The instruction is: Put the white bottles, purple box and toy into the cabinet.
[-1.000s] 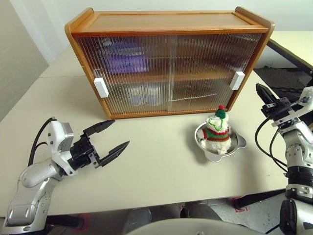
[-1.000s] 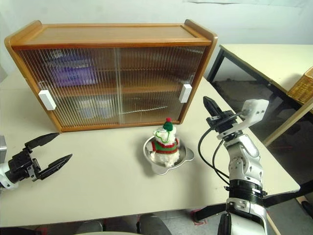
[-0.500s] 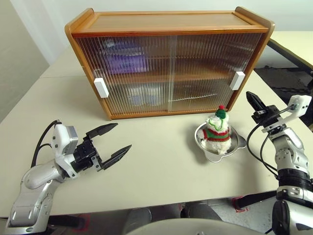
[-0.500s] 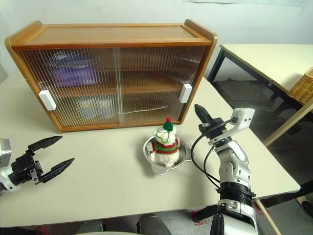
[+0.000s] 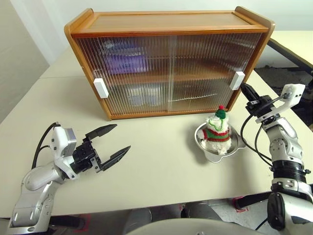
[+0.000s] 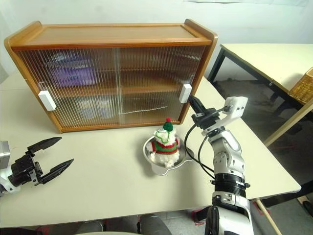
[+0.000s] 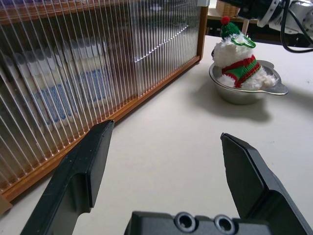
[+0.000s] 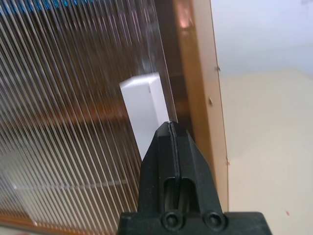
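The cabinet [image 5: 166,19] stands at the back of the table with both ribbed doors closed. Behind the left door, the purple box [image 5: 126,62] is a blur on the upper shelf. The white bottles [image 5: 141,96] are pale blurred shapes on the lower shelf. The toy [image 5: 216,131], in its striped sweater and green hat, sits in a silver bowl [image 5: 234,146] in front of the right door. My right gripper [image 5: 243,88] is shut, its tip right by the right door's white handle [image 8: 142,107]. My left gripper [image 5: 113,139] is open and empty over the table, front left.
A white handle [image 5: 100,87] sits on the left door. A second table [image 6: 264,56] stands to the right across a gap, with a wicker basket [image 6: 303,85] on it. Bare tabletop lies between my left gripper and the bowl.
My right gripper has moved left and forward, from beside the bowl up to the cabinet's right handle, staying shut. The left gripper has kept its place, open.
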Controlling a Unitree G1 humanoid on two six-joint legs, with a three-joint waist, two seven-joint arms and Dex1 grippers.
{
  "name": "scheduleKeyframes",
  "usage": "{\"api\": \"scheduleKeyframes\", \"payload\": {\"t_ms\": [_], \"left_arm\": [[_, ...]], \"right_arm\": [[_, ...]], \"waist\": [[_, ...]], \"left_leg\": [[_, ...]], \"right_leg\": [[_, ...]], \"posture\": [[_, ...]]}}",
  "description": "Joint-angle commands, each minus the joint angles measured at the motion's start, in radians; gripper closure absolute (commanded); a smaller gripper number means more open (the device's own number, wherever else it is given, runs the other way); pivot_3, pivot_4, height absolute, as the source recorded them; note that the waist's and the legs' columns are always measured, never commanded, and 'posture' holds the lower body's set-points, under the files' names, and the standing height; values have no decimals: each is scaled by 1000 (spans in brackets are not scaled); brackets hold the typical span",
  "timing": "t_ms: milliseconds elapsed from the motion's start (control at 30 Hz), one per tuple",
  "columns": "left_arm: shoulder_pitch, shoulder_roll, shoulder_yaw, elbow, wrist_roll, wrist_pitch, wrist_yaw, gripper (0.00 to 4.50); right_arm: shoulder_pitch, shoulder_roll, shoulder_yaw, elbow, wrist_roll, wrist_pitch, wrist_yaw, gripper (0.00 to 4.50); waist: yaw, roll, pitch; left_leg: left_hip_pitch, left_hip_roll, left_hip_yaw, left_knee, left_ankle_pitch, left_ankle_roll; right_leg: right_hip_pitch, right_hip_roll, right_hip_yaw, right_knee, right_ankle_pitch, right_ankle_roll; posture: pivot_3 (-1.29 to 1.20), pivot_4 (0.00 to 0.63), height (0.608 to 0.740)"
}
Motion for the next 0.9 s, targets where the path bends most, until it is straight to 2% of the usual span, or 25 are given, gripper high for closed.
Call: {"api": "scheduleKeyframes", "payload": {"t_ms": [33, 900], "left_arm": [[1, -8, -15, 24, 9, -20, -8, 0], [-10, -13, -17, 18, 21, -36, 46, 0]], "right_arm": [[-14, 15, 37, -60, -6, 38, -22, 4483], [-82, 106, 233, -240, -7, 274, -100, 4483]], "waist": [[-1, 0, 0], [7, 0, 0]], "left_leg": [[0, 0, 0, 0, 0, 0], [1, 0, -1, -1, 0, 0]], "right_leg": [[0, 0, 0, 0, 0, 0], [-4, 0, -1, 0, 0, 1]], "posture": [[-22, 0, 740], [9, 0, 740]]}}
